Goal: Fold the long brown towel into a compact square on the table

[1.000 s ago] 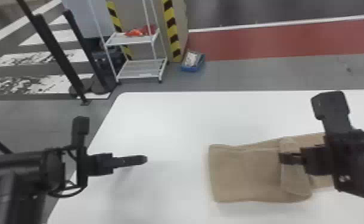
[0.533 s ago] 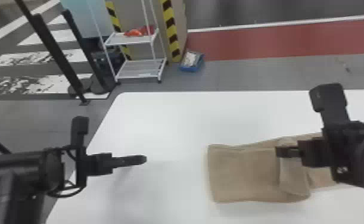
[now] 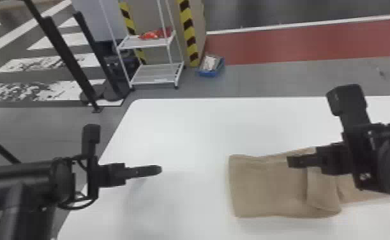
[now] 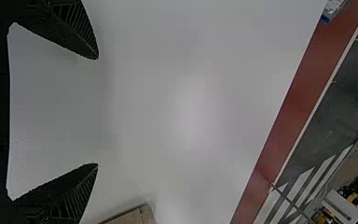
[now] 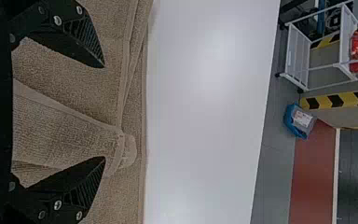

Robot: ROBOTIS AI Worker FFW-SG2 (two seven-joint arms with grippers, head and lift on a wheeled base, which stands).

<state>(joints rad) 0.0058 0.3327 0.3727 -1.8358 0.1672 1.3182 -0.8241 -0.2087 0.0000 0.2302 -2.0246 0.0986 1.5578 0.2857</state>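
Note:
The brown towel (image 3: 267,188) lies on the right half of the white table, its left part squared off and a folded-over flap near its middle. My right gripper (image 3: 294,161) is over that towel, left of the flap's top. In the right wrist view the right gripper (image 5: 105,112) stands open above the towel (image 5: 65,135), with cloth showing between its fingers. Parked over the table's left side is my left gripper (image 3: 159,169). Its fingers are wide apart over bare tabletop in the left wrist view, the left gripper (image 4: 98,111), with a towel corner (image 4: 133,216) farther off.
The white table (image 3: 184,127) has its far edge beyond the towel and its left edge under the left arm. On the floor behind stand a white shelf rack (image 3: 155,74), a blue bin (image 3: 210,66) and black posts (image 3: 66,57).
The right gripper has moved slightly to the left over the towel, its arm shifting a little with it. The left arm and the towel look nearly unchanged.

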